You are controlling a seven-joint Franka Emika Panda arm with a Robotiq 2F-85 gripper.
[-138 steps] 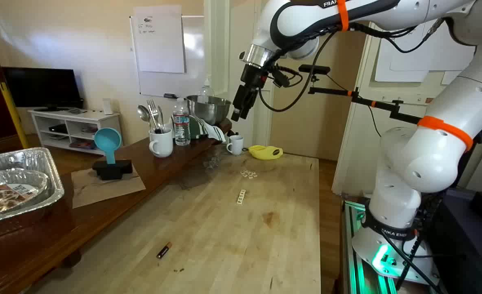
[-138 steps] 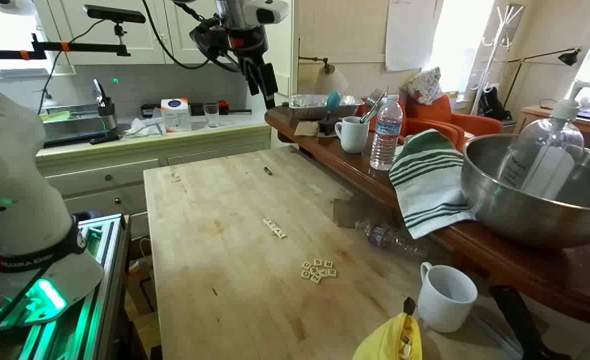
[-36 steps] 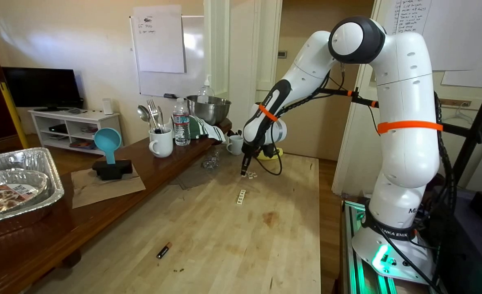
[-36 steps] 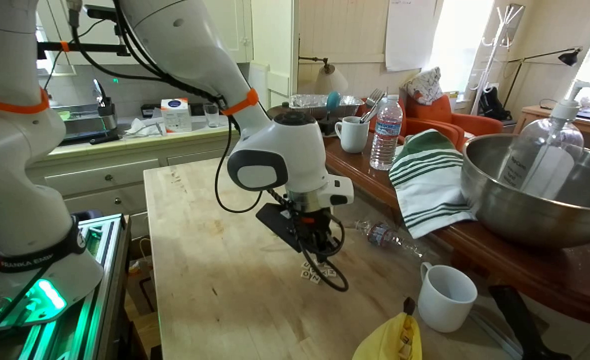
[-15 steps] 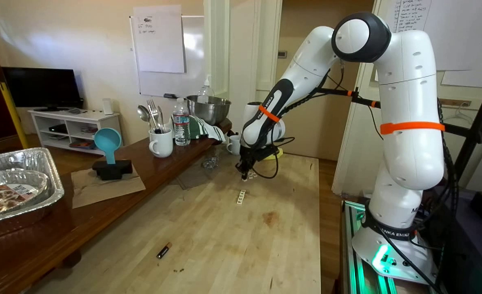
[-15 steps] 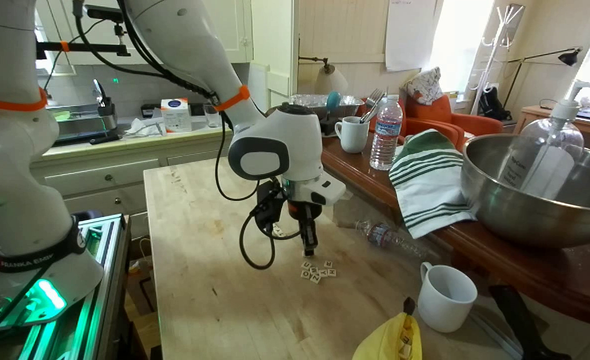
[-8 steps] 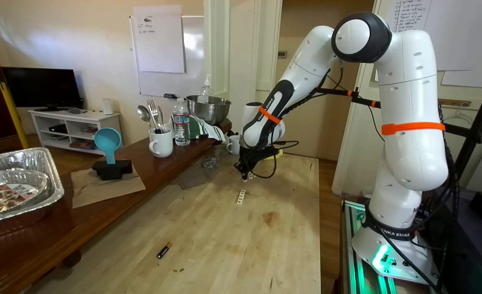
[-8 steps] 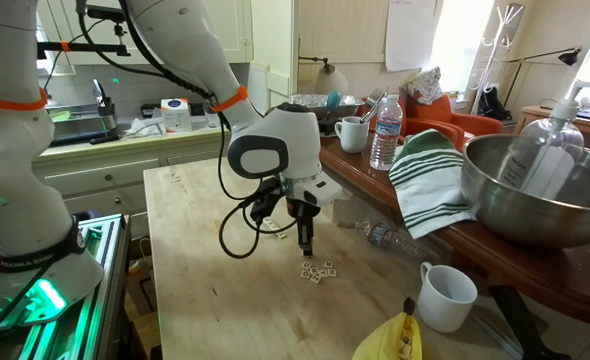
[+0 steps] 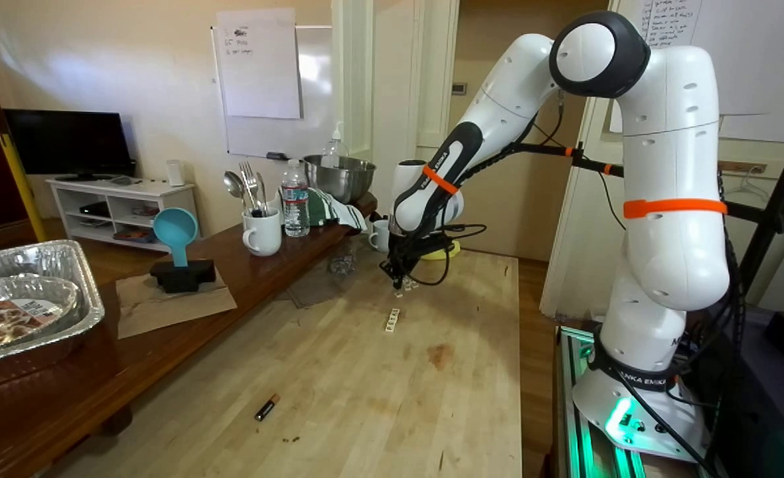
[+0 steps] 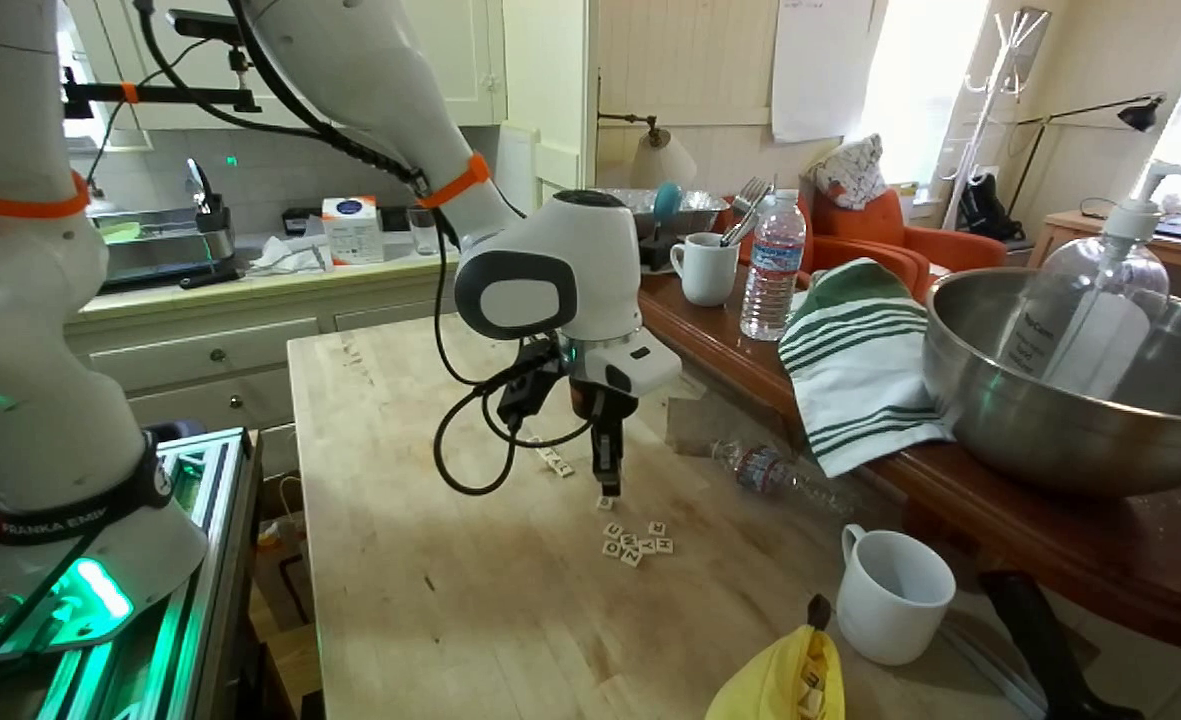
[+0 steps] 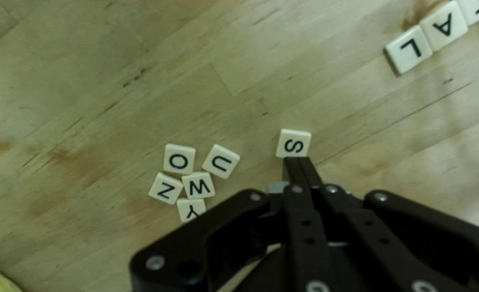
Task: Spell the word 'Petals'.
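Over the bench (image 9: 365, 398), the gripper (image 11: 298, 159) has its fingers together, nothing visible between them. The wrist view puts the row (image 11: 444, 26) up and right of it, the L tile (image 11: 409, 49) nearest; roughly in line with its long axis, apart from it, the S tile (image 11: 293, 142) sits at the fingertips, contact unclear. Three row tiles show there; seven loose tiles (image 10: 630, 541) cluster in an exterior view, plus one S.

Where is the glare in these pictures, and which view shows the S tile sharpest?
In an exterior view, glare whitens a patch of the whiteboard; in an exterior view, a window is washed out white; the S tile looks sharpest in the wrist view, its letter readable.
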